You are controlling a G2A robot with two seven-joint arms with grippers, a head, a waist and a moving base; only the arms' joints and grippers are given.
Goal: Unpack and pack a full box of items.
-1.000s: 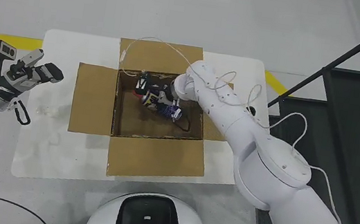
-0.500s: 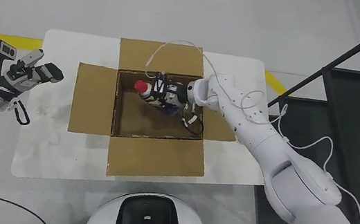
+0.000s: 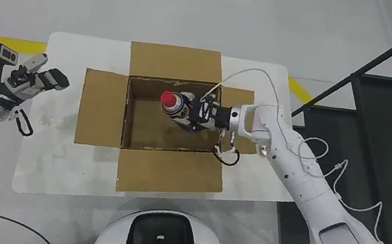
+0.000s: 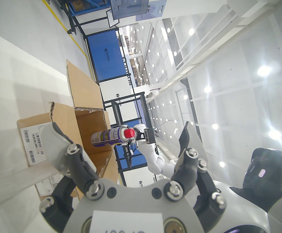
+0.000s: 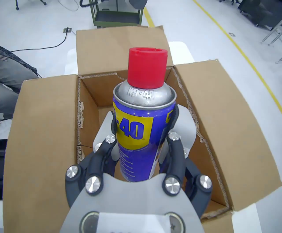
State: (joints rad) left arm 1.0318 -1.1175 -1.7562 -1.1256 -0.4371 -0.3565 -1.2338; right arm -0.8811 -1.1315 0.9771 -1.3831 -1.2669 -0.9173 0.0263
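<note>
An open cardboard box (image 3: 103,108) sits on the white table (image 3: 46,153) with its flaps spread. My right gripper (image 3: 196,112) is shut on a blue and yellow spray can (image 3: 180,107) with a red cap, held partly inside the box. From the right wrist, the spray can (image 5: 141,119) stands between the fingers (image 5: 105,130), partly in the box (image 5: 220,123). My left gripper (image 3: 45,73) is open above the table's left edge, holding nothing. In the left wrist view, its fingers (image 4: 56,141) are spread, and the can (image 4: 110,138) shows far off, partly in the box (image 4: 64,123).
A black metal frame (image 3: 387,67) stands to the right of the table. White cables (image 3: 240,79) trail from the right arm over the box's right flap. Bare tabletop lies left of the box and in front of it.
My right gripper lifted the spray can partly out of the box and carried it right, turning it so the red cap points left. The left arm stayed still.
</note>
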